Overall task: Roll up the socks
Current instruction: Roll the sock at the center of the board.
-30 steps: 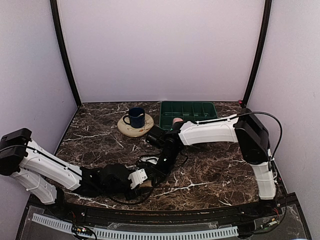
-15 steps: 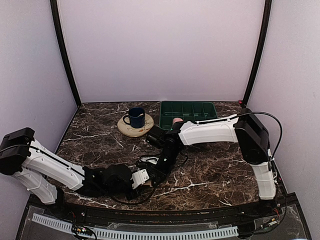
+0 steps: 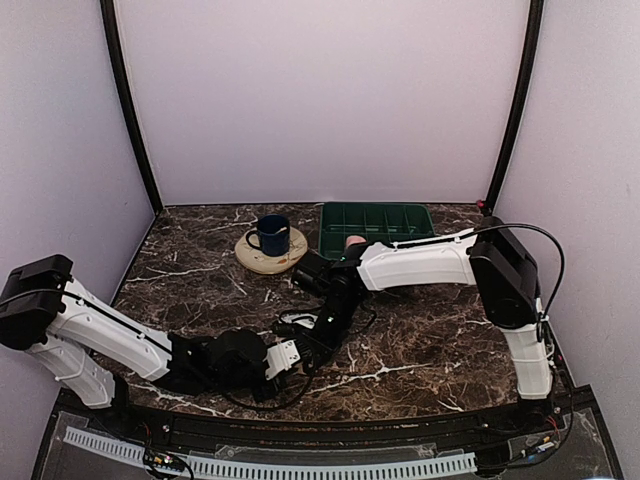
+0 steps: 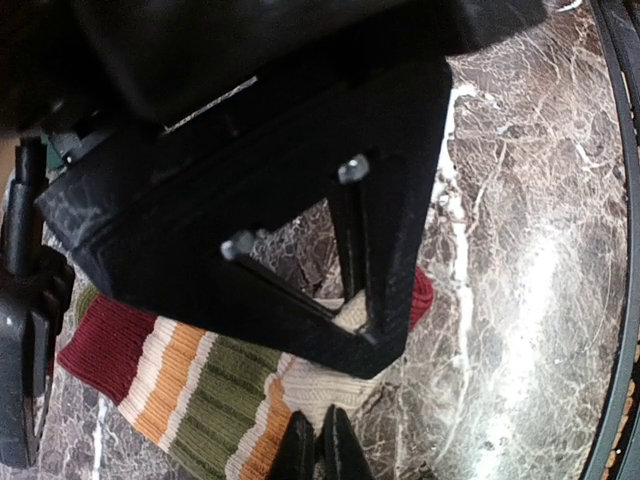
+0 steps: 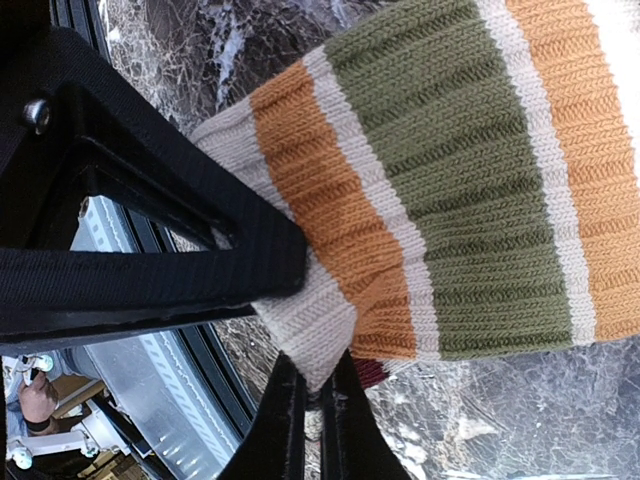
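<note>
Our left gripper (image 4: 318,448) has closed since a second ago, pinching the striped sock (image 4: 200,385), which is hidden overhead under both grippers. Our right gripper (image 5: 308,405) pinches its cream edge, and the sock's length stretches away from those fingertips.

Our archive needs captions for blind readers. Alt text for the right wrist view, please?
The right gripper pinches the cream edge of a cream, orange and green striped sock over a dark marble table. The left gripper touches that edge too.
</note>
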`<state>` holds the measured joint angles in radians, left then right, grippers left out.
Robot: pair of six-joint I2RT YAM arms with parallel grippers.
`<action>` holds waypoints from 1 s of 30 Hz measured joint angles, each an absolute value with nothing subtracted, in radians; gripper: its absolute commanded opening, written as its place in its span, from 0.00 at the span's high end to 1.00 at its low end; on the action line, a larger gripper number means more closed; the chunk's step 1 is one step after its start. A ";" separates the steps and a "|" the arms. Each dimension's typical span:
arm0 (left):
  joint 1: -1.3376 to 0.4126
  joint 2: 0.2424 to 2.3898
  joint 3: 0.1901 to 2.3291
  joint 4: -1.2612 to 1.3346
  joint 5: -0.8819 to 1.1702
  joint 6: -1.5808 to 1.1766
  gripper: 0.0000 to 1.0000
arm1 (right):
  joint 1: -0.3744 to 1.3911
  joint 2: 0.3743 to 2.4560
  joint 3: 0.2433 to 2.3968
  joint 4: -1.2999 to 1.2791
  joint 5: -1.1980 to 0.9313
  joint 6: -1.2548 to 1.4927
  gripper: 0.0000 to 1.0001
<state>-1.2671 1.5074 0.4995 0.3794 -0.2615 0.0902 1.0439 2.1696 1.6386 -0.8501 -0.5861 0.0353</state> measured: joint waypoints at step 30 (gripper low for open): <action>-1.225 1.507 0.559 0.235 -0.102 0.017 1.00 | 0.985 1.969 1.364 -0.588 -0.578 0.132 0.56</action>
<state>-1.2255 1.5070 0.5587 0.2348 -0.1017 0.0170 0.9848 1.9690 1.3636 -0.5877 -0.5781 0.1318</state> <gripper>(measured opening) 0.045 0.448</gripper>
